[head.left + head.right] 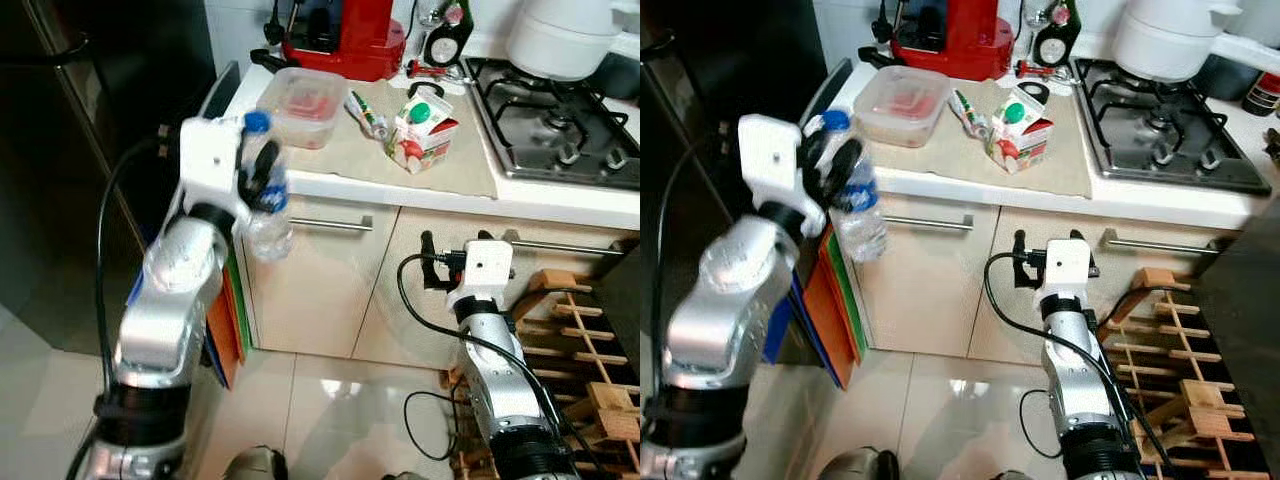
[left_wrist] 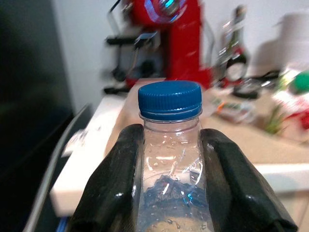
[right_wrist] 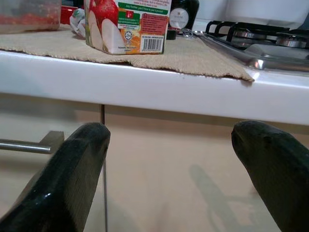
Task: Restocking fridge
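one water bottle point(image 1: 266, 195) clenched in left claw point(image 2: 170, 179) beside counter point(image 1: 350, 185); right claw point(image 3: 171, 169) spread, empty, below counter edge

A red coffee machine point(image 1: 340, 35) is set at the back of the tabletop point(image 1: 520, 195). A gas hob point(image 1: 550, 125) is fitted to its right, carrying a white pot point(image 1: 560, 35). A wooden rack point(image 1: 585, 350) is seen on the floor.

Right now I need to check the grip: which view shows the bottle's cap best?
The left wrist view: the blue cap sits close and sharp above the left gripper's fingers on the bottle. Both eye views show it small, beside the wrist housing.
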Available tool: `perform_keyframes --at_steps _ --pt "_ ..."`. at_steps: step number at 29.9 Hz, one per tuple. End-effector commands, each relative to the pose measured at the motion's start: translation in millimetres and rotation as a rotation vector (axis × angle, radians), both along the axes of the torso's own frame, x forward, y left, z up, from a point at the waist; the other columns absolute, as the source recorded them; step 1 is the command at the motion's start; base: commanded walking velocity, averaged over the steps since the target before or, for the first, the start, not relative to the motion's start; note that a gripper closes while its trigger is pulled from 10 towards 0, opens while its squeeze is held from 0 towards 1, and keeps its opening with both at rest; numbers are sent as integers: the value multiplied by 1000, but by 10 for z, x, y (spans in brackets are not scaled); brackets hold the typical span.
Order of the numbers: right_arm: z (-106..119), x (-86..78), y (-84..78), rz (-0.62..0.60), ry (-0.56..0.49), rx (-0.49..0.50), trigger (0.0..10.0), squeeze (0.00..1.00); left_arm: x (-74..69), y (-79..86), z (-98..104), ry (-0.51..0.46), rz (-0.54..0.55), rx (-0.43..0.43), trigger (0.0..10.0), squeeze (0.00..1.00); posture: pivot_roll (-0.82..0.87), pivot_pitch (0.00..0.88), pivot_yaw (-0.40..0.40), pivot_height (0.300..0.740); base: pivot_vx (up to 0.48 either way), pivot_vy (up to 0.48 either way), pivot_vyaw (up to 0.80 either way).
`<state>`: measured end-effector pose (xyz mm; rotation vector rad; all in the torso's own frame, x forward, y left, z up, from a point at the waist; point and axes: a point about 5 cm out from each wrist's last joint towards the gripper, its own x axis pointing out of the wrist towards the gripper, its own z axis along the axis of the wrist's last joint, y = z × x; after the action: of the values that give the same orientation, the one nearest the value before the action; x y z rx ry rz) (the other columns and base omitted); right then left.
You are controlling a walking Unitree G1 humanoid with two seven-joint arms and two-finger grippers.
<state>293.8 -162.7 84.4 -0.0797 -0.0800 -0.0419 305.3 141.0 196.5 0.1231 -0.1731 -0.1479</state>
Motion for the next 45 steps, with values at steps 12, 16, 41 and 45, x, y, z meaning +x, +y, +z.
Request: perform_keyframes --at_steps 12,16,41,45 --pt "14 -65 48 -17 -32 90 10000 0 16 23 -737 219 46 8 10000 0 120 0 3 740 0 0 0" --pt "-7 -97 70 -12 -31 90 10000 0 47 -89 -796 215 -18 16 10000 0 112 0 5 740 0 0 0" --pt "-22 -251 -132 -87 -8 21 10000 0 114 -309 -820 165 -97 -21 10000 0 37 0 18 740 0 0 0" --pt "-25 -224 -102 -68 3 24 10000 0 136 -292 -810 159 -88 -21 10000 0 44 0 14 740 0 0 0"
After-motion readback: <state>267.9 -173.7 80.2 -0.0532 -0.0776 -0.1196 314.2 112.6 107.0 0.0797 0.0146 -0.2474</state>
